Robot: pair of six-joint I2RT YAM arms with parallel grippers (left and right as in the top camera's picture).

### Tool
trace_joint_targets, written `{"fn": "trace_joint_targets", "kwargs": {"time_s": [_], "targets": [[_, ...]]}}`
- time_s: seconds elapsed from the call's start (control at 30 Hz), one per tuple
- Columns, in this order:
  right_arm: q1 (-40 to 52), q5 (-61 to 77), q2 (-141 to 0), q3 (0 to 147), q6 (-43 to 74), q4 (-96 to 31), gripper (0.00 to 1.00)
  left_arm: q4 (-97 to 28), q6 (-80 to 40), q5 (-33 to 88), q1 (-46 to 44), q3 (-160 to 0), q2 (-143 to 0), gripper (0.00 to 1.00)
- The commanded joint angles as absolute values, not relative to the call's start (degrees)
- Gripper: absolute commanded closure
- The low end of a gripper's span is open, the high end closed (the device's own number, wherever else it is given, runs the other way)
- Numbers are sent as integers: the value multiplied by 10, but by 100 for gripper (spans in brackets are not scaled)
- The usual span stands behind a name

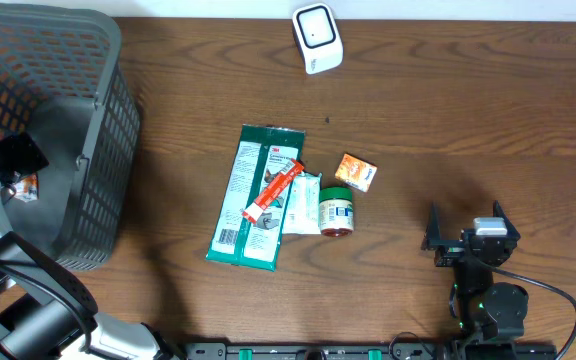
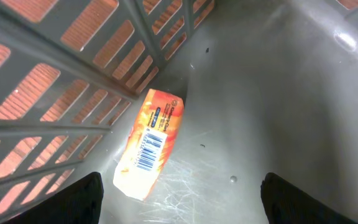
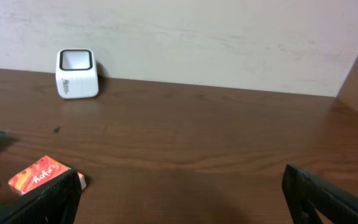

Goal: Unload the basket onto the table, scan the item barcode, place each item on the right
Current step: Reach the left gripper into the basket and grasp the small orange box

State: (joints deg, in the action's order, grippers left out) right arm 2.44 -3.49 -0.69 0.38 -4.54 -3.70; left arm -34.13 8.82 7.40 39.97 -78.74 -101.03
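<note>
Hovering in the basket point(image 2: 278, 93), my left fingers point(image 2: 73, 202) stand open above the loose orange packet point(image 2: 149, 144); next, I judge, my open left fingers should close on the packet.

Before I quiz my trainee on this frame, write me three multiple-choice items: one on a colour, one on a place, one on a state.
1. What colour is the scanner?
A black; B white; C red
2. Where does the packet lie?
A in the basket; B on the scanner; C beside the scanner
3. How do the left fingers stand?
A shut on the packet; B pressed flat on the packet; C open, apart from the packet

Answers: B, its casing shows white from overhead; A, grid walls and the grey floor surround it in the left wrist view; C, the fingers stand wide at either side, touching nothing.
</note>
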Motion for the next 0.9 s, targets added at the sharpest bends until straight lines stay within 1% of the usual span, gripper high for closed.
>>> {"fn": "trace_joint_targets", "kwargs": {"time_s": [0.0, 0.07, 0.4, 0.77, 0.8, 0.83, 0.87], "targets": [[22, -40, -4, 3, -37, -39, 1, -341, 105, 57, 399, -797, -1013, 18], [22, -40, -4, 3, -37, -39, 1, -341, 105, 29, 399, -797, -1023, 18], [22, -40, -4, 3, -37, -39, 1, -342, 104, 30, 399, -796, -1080, 18], [22, -40, -4, 3, -37, -39, 1, -333, 104, 29, 409, -789, -1083, 19], [22, -40, -4, 3, -37, -39, 1, -333, 104, 29, 409, -788, -1084, 20], [22, -40, -4, 3, -37, -39, 1, -331, 104, 29, 409, -784, -1084, 26], [22, -40, -4, 3, -37, -39, 1, -330, 104, 30, 409, -782, -1084, 26]]}}
